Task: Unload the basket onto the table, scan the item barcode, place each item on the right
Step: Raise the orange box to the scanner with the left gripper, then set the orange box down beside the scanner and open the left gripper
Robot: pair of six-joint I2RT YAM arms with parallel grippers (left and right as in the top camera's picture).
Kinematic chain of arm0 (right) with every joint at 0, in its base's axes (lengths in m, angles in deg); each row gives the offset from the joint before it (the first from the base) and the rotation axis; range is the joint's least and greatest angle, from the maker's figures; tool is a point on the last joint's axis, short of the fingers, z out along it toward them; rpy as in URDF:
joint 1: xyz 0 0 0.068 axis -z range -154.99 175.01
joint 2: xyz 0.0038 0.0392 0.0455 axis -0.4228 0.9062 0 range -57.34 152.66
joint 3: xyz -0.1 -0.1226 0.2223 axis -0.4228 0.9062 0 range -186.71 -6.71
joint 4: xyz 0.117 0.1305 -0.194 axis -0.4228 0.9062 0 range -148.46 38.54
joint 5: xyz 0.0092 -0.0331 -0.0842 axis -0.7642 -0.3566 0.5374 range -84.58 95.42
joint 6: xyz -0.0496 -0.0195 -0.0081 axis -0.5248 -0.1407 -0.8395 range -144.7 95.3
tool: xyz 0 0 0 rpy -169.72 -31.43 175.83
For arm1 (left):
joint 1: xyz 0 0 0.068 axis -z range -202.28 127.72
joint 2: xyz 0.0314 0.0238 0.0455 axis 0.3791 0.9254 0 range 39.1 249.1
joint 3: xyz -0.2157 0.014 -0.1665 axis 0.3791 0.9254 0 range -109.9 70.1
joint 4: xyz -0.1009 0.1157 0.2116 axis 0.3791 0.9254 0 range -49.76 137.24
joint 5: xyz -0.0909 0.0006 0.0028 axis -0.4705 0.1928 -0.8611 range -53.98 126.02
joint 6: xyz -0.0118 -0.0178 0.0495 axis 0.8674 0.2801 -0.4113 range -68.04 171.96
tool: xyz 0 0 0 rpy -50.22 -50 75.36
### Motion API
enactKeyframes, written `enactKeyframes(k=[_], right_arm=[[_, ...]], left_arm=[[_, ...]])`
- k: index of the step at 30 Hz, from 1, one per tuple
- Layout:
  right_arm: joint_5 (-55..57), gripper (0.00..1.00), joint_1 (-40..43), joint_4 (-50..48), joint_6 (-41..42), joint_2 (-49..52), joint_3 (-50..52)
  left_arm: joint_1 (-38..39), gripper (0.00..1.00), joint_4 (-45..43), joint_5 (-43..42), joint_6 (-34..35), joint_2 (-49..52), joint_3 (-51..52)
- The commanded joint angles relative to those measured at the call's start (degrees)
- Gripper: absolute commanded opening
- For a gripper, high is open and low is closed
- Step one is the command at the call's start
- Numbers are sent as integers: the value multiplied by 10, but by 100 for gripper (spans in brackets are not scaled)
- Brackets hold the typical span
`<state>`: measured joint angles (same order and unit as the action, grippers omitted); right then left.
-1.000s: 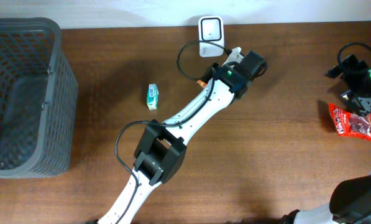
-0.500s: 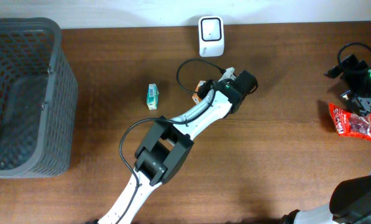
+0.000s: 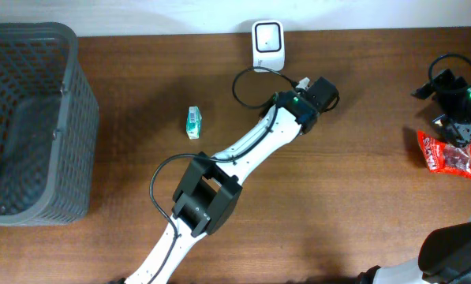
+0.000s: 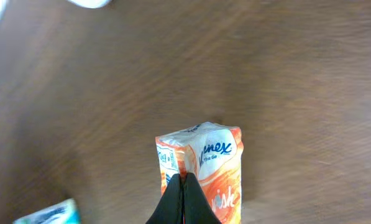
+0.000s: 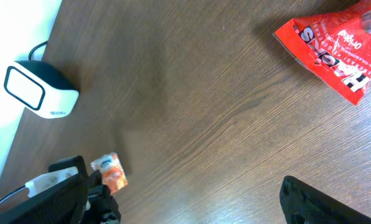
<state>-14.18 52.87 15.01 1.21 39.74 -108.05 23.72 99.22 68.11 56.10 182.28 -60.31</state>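
An orange and white tissue pack [image 4: 211, 165] hangs above the wooden table, with my left gripper [image 4: 184, 186] shut on its lower edge, black fingers pressed together. The right wrist view shows the same pack [image 5: 109, 172] at the tip of the left gripper. From overhead the left gripper [image 3: 322, 88] hides the pack and sits just right of and below the white scanner [image 3: 267, 38], which also shows in the right wrist view [image 5: 39, 90]. My right gripper [image 3: 454, 126] stands open at the far right, one fingertip [image 5: 316, 199] in view, holding nothing.
A red snack bag [image 3: 448, 154] lies under the right gripper, seen also as the red bag [image 5: 337, 46]. A small teal pack [image 3: 192, 122] lies left of the left arm. A grey mesh basket [image 3: 30, 118] fills the left edge. The left arm's black cable [image 3: 247, 79] loops near the left gripper.
The left arm drew back from the scanner towards the table's middle, then swung up and right again. The orange pack showed beside the gripper; now the gripper hides it. The right arm stayed still.
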Motion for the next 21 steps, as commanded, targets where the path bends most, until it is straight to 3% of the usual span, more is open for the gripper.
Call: enactKeyframes(k=[1,3,7,13,21], right_arm=[[-1,98,-1,1,-2,2,1],[-1,98,-1,1,-2,2,1],[-1,98,-1,1,-2,2,1],[-1,98,-1,1,-2,2,1],[-1,98,-1,1,-2,2,1]], left_arm=[[-1,0,1,37,2,-4,-11],[-1,0,0,57,2,-4,-11],[-11,0,-14,200,1,-4,-10],[-55,0,-45,202,2,22,-9],[-49,0,-47,213,2,84,-9]])
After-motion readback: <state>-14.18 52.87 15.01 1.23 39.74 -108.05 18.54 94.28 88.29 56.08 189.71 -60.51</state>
